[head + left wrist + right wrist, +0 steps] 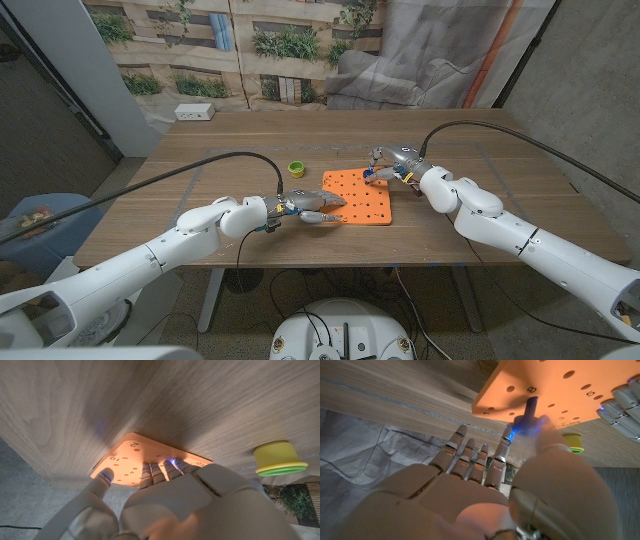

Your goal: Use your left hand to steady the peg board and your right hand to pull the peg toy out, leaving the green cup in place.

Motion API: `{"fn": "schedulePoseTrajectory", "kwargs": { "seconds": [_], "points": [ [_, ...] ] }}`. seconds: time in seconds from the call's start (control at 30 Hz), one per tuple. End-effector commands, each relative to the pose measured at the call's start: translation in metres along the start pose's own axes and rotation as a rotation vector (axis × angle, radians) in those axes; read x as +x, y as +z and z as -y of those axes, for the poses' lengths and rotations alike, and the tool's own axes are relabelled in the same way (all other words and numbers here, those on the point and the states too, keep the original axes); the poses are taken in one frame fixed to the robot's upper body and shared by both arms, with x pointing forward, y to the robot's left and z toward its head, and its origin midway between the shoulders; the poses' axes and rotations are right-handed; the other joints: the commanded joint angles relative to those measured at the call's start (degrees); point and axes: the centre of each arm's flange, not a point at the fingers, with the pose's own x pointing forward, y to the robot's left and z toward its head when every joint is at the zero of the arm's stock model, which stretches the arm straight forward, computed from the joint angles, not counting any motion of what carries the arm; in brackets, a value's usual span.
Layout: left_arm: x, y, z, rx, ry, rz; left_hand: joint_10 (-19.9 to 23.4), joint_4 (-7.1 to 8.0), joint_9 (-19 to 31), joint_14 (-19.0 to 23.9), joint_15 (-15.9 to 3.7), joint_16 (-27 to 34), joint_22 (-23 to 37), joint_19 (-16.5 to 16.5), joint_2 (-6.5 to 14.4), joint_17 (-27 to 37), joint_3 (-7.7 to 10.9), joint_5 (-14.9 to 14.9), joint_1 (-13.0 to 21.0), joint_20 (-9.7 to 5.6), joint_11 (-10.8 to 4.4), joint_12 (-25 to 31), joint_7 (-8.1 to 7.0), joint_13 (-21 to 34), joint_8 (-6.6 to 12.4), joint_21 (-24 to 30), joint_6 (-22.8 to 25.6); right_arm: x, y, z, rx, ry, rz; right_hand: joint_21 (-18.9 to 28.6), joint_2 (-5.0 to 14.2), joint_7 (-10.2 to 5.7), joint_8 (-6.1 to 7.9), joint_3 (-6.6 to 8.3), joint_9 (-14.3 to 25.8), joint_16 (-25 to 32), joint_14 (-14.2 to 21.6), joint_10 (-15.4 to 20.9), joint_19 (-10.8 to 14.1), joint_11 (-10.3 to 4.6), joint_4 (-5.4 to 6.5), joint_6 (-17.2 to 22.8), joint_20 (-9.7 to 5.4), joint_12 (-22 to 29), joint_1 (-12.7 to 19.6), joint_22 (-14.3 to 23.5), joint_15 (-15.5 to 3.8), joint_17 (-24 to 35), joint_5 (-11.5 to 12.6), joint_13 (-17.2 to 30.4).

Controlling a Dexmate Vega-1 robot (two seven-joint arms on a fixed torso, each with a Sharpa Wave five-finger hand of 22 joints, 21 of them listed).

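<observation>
1. Head view: orange peg board mid-table; left hand pressing fingers on its near-left edge, clamped on nothing; right hand over the far-right corner; green cup just beside the board's far-left corner.
2. Left wrist view: fingertips spread on the board; cup apart, upright.
3. Right wrist view: blue peg seated in its hole near the "8", pinched at its tip between thumb and finger of the right hand.
4. Risks: slanted pull jamming the peg; board lifting under light pressure; board sliding into the cup.
</observation>
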Motion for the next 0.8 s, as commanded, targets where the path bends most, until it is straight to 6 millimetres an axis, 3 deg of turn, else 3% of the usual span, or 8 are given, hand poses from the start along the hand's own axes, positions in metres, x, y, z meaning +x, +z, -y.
{"fn": "schedulePoseTrajectory", "kwargs": {
  "seconds": [0.03,0.8],
  "points": [
    [0.000,-0.001,0.004,-0.004,-0.039,0.000,1.9,-0.17,0.2,1.4,-3.98,0.5,0.1,0.8,4.1,0.6,0.11,0.0,0.2,-8.85,0.90,0.4,-0.04,0.5,0.28,0.2,0.6,-0.001,0.000,0.005,0.017,-0.009,0.007,0.0,2.32,-5.46,2.43,-0.39,1.0,0.2,-0.2,0.6,0.2,0.05,-0.01,5.9,0.22,-0.2,2.1,0.1,-3.54,0.3,0.5,0.2],
    [0.000,-0.001,0.005,-0.004,-0.037,-0.003,1.8,-0.34,0.2,1.4,-3.95,0.5,0.1,0.8,4.1,0.5,0.32,0.0,0.1,-8.84,0.92,0.3,-0.04,0.5,0.26,0.2,0.6,-0.005,-0.001,0.020,0.033,-0.027,0.006,-0.2,2.15,-5.44,1.85,-0.84,0.7,0.1,-0.7,0.3,0.0,0.27,-0.15,5.1,0.47,-0.5,2.0,0.1,-2.98,0.4,0.5,0.2]
  ]
}}
